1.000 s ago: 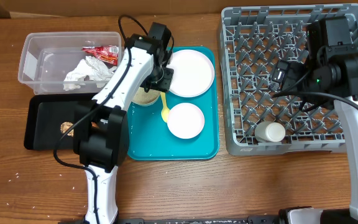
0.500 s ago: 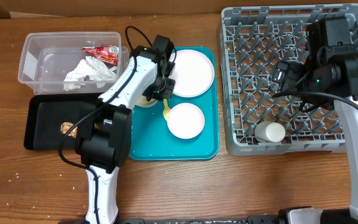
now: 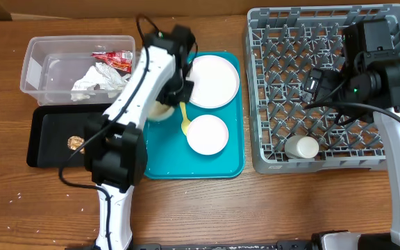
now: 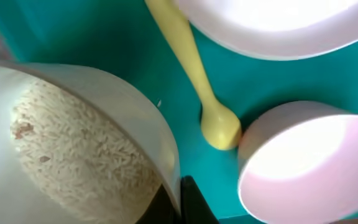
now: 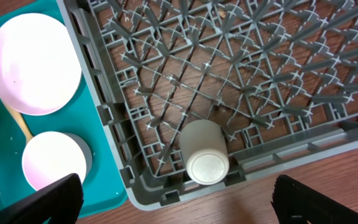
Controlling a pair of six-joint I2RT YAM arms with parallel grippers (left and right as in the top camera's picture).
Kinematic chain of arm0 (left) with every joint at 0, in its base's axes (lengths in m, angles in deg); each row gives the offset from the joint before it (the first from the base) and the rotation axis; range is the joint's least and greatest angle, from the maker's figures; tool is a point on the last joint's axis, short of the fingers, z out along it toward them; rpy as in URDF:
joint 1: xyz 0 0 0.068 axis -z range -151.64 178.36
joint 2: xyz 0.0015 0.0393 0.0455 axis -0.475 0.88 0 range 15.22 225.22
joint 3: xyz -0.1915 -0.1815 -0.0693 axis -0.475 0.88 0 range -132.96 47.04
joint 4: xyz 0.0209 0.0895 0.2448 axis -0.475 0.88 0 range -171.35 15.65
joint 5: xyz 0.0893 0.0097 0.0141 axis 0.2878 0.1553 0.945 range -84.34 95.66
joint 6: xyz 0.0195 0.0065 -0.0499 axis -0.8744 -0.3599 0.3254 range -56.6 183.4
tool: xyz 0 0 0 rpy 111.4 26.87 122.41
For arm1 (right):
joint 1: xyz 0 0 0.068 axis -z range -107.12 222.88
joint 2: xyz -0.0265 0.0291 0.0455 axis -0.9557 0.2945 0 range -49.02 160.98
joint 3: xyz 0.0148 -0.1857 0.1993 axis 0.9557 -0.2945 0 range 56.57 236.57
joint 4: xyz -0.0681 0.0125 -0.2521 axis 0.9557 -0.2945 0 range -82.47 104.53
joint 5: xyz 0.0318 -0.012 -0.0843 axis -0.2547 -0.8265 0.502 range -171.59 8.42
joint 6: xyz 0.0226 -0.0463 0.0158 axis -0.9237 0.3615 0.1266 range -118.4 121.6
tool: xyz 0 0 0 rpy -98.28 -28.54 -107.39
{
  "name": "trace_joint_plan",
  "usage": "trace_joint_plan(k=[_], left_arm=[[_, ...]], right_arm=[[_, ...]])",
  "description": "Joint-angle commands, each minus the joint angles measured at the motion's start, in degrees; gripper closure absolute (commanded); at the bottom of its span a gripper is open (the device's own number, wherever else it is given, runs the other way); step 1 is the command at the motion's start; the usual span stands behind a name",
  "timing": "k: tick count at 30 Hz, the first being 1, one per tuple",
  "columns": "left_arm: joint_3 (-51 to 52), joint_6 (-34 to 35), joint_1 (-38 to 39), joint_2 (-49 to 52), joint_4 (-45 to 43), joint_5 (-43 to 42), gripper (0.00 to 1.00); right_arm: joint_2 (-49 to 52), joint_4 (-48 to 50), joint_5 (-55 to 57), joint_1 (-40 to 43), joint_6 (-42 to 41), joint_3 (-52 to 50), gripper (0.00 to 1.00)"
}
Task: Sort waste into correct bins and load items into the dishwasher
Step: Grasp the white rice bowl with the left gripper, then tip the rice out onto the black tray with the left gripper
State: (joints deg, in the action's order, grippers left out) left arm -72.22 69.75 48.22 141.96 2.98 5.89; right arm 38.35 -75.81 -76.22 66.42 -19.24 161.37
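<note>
Rice bowl (image 4: 114, 106) grip: the rim appears pinched between the closed jaws of the left gripper (image 4: 179, 202), with one finger inside and one outside.
Contents: white rice (image 4: 73, 143) is heaped inside.
Place: the bowl is found at the left edge of the teal tray (image 3: 221, 163); the yellow spoon (image 4: 194, 74) lies just right of it.
Advice: the bowl is best lifted level and carried left to the black tray (image 3: 47, 132), where a brown scrap (image 3: 73, 142) lies, then tipped slowly.
Risk: a thin rim hold may slip under the load.
Right gripper (image 5: 188, 199): the jaws are spread and empty, held over the dish rack (image 3: 269, 163).
</note>
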Motion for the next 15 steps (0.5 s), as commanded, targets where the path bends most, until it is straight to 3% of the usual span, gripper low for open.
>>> trace_joint_plan(k=[1, 3, 6, 12, 15], left_arm=[[-14.05, 1.36, -0.09, -0.63, 7.61, -0.26, 0.96], [-20.35, 1.33, -0.48, -0.68, 12.59, -0.26, 0.96], [-21.79, -0.50, -1.90, -3.91, 12.50, -4.00, 0.96], [-11.80, -2.38, -11.34, -16.72, 12.50, -5.40, 0.96], [-4.31, -6.58, -18.82, -19.87, 12.48, -10.97, 0.96]], right_arm=[[-0.15, 0.63, 0.61, -0.17, 1.25, 0.92, 0.00], [-0.15, 0.61, 0.61, -0.17, 1.38, 0.92, 0.00], [-0.15, 0.00, 0.61, -0.17, 1.38, 0.92, 0.00], [-0.15, -0.39, 0.61, -0.17, 1.38, 0.92, 0.00], [-0.15, -0.22, 0.59, -0.17, 1.36, 0.92, 0.00]])
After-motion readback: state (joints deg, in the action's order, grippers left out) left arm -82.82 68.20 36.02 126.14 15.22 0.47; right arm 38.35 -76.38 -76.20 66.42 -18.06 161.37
